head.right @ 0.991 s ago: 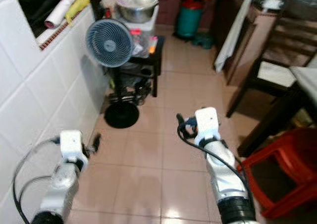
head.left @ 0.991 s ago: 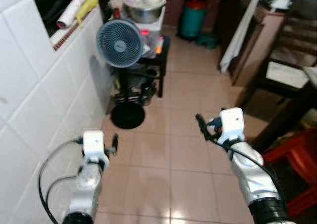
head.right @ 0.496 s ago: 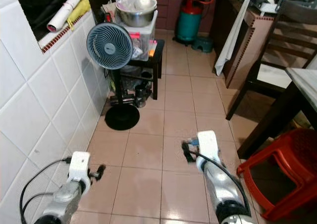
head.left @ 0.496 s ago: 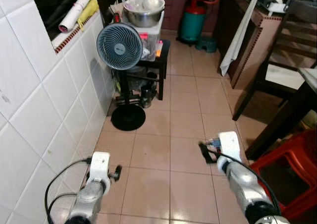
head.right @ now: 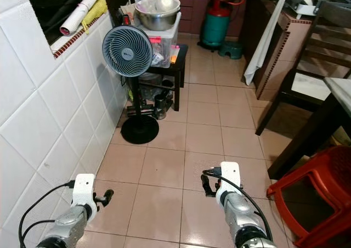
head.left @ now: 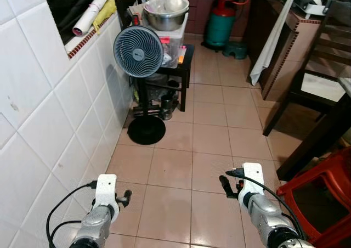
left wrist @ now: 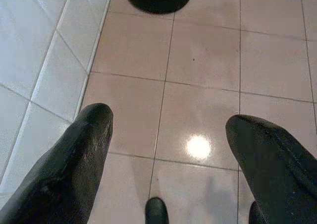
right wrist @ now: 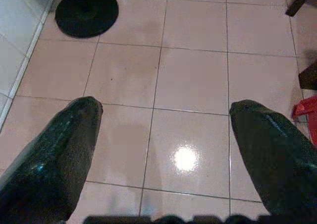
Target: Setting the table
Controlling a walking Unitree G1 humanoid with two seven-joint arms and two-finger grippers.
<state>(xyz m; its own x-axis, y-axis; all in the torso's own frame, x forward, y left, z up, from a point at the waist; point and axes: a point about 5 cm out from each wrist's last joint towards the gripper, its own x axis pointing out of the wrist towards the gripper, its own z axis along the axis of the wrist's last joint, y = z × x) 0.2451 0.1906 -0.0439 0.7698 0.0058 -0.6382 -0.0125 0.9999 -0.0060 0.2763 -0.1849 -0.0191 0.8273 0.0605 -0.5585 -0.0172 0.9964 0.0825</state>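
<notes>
Table [head.right: 337,94] cropped at edge; both pincers spread, empty.

No text, label, brand or number is showing clearly enough to read; the badge at the hub of the standing fan [head.left: 138,51] is appearing too small.

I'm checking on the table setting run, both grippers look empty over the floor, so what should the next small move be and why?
Probably turn right toward the dark table and step closer. The left gripper and right gripper are both open, holding nothing, over bare floor tiles. Ahead stands a fan by the tiled wall, so nothing to lay is within reach here.
</notes>
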